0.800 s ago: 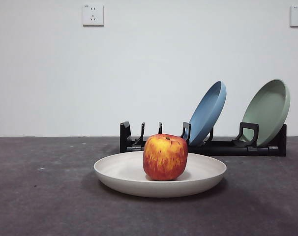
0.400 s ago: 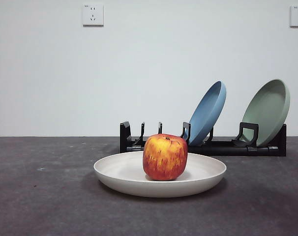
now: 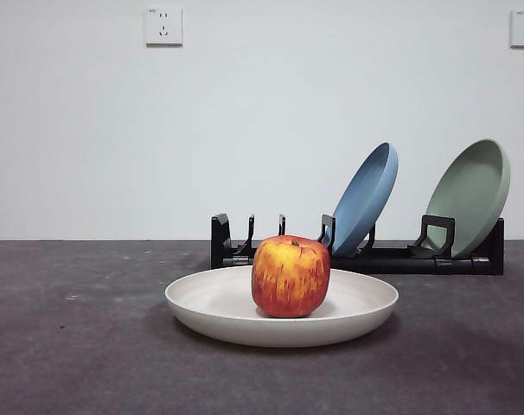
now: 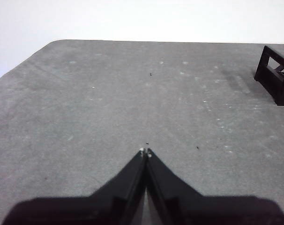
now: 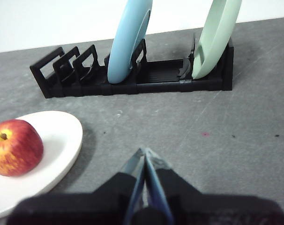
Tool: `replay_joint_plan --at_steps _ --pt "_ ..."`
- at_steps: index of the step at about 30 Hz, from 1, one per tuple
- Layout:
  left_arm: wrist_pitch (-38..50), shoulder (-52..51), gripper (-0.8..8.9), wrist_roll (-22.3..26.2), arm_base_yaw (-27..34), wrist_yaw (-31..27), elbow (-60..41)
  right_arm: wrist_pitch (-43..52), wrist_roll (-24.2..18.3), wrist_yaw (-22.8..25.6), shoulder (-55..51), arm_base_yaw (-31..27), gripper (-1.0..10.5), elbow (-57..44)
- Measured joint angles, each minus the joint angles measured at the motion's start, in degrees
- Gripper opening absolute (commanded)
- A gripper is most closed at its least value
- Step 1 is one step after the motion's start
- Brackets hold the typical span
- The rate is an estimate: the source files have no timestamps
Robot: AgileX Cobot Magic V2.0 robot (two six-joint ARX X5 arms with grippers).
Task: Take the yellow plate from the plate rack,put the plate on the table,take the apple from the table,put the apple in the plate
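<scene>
Nothing on the counter has moved since the earlier frame; apple (image 3: 290, 277) sits in yellow plate (image 3: 212, 309) on counter (image 3: 72, 346); left gripper (image 4: 145, 152) and right gripper (image 5: 145, 153) closed, empty, clear; only risk: an arm returning could nudge the apple out.

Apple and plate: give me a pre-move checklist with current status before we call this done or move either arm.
1. Apple sits in the yellow plate: ok.
2. Yellow plate lies flat on the table, in front of the plate rack: ok.
3. Left end effector shut, empty, over bare table: ok.
4. Right end effector shut, empty, apart from plate and rack: ok.
5. Blue plate and green plate seated, leaning, in the rack: ok.
6. Apple centred in the plate: cannot tell.
</scene>
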Motion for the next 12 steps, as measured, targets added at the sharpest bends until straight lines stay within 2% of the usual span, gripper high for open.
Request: replay_joint_plan --at_steps 12 --pt "0.00 0.00 -0.03 0.00 0.00 0.00 0.00 0.00 1.31 -0.02 0.00 0.00 0.0 0.00"
